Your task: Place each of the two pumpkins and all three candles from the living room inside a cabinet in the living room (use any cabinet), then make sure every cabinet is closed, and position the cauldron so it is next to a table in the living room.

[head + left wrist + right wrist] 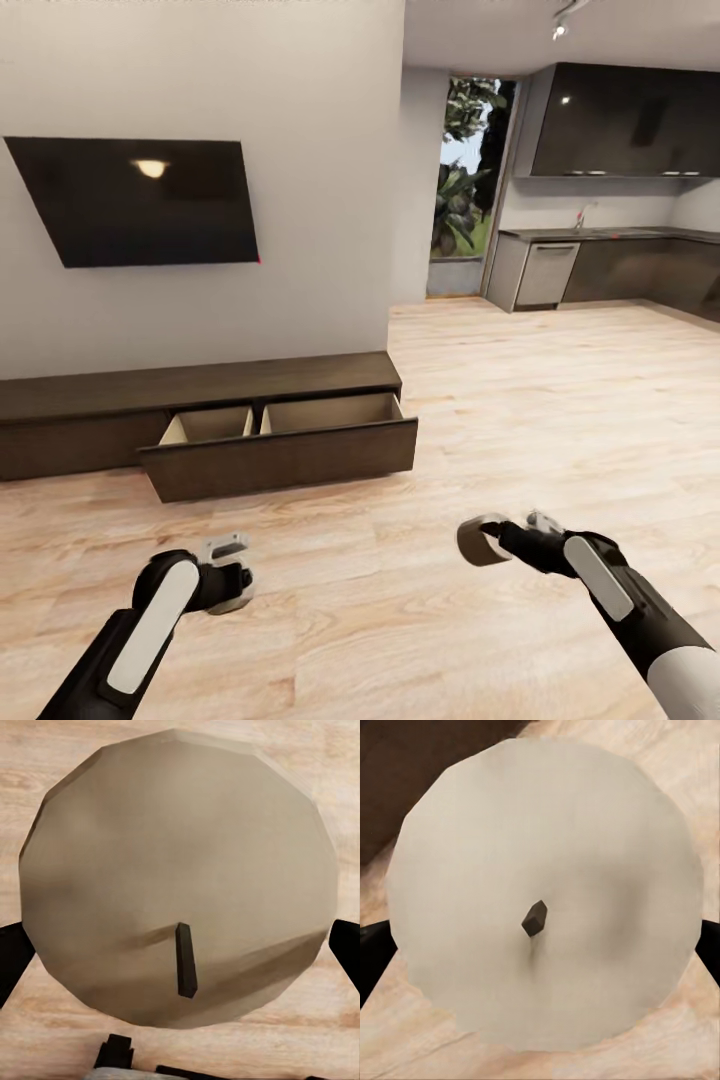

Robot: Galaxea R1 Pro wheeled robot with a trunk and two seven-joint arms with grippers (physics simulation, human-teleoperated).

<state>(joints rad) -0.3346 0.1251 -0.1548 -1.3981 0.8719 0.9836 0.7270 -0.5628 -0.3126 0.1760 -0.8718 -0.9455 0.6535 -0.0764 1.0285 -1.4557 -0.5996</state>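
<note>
Flanking grippers (180, 952), round matte candles (547, 892)

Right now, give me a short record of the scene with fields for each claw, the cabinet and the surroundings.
left claw: shut on a candle
right claw: shut on a second candle
cabinet: against the wall, its drawer pulled open, pale interior visible
television: on the wall above the cabinet
kitchen: in the background at right

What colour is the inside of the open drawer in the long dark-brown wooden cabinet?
Pale beige. The open drawer of the long dark-brown wooden cabinet shows best in the head view.
</note>
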